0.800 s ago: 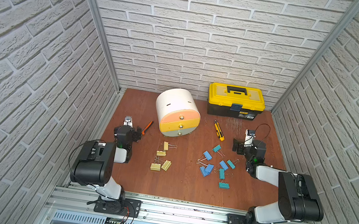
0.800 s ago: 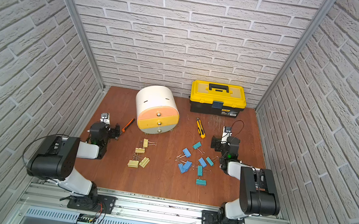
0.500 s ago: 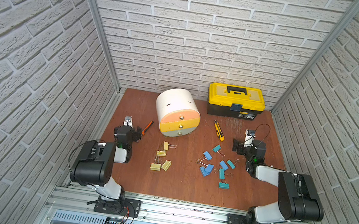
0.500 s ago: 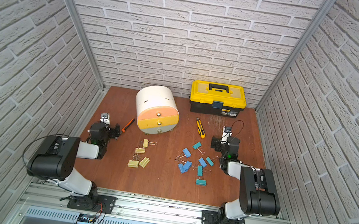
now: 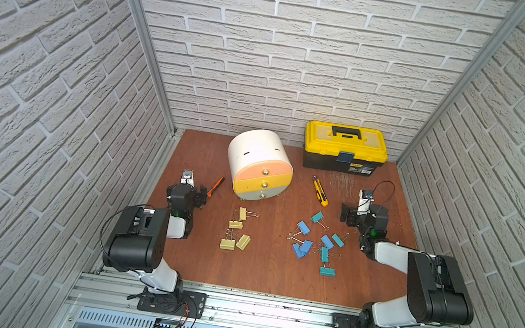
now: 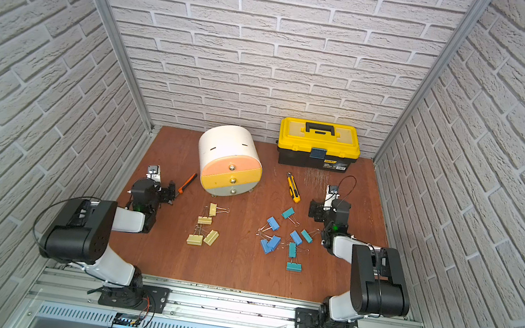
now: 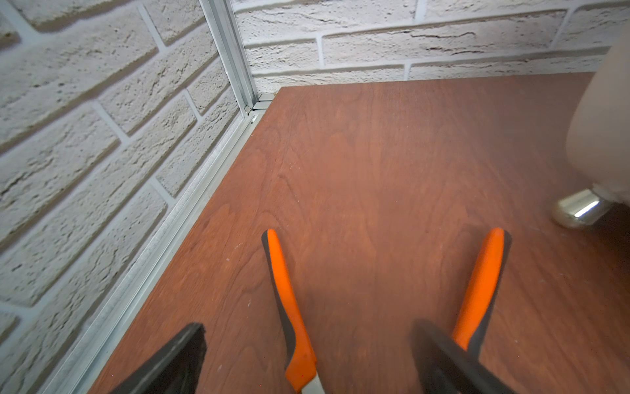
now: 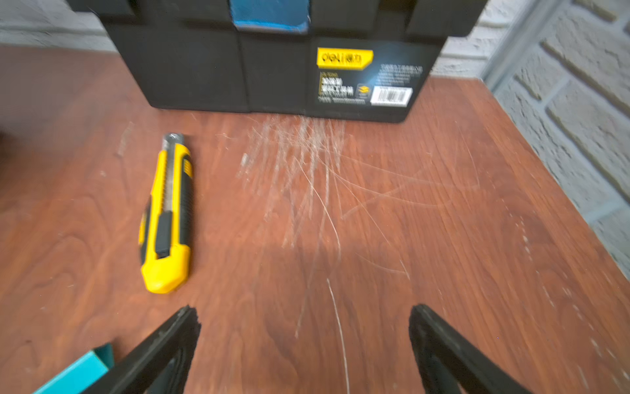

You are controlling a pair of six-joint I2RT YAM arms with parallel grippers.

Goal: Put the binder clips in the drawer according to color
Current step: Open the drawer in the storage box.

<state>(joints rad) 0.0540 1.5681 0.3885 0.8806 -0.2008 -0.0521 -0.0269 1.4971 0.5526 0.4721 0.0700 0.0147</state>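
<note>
The drawer, a white barrel cabinet with peach, yellow and grey fronts, all shut, stands at the back centre; in the left wrist view its white side shows at the edge. Several pale yellow binder clips lie in front of it. Blue and teal binder clips lie mixed to the right, and one teal clip sits beside my right gripper. My left gripper rests low at the left, open and holding nothing. My right gripper is open over bare wood.
Orange-handled pliers lie on the table with one handle between my left fingers. A yellow-black utility knife lies ahead of my right gripper. A yellow-and-black toolbox stands against the back wall. Brick walls enclose three sides.
</note>
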